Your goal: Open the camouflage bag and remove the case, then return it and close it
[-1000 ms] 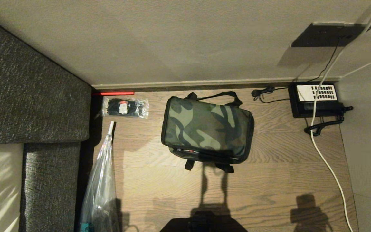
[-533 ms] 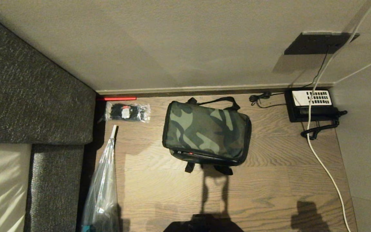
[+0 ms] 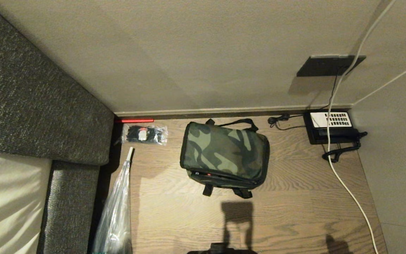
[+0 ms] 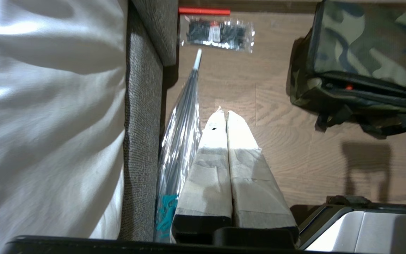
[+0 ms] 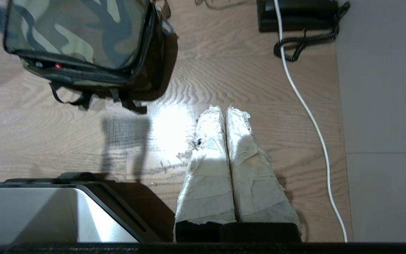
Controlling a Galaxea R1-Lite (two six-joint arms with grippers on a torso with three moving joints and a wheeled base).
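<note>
Your boxy green-brown-black camouflage fabric bag (image 3: 225, 152) sits zipped on the wood floor, long axis 9–3. Left gripper (image 4: 223, 113) has it at 2 o'clock, right gripper (image 5: 223, 108) at 10 — both pinched shut, empty, roughly equidistant.

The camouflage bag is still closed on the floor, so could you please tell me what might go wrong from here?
1. The camouflage bag has loose straps that could snag a tool.
2. The white cable lies near the bag's right side and could catch the right tool.
3. The soft bag may slide when pulled.
</note>
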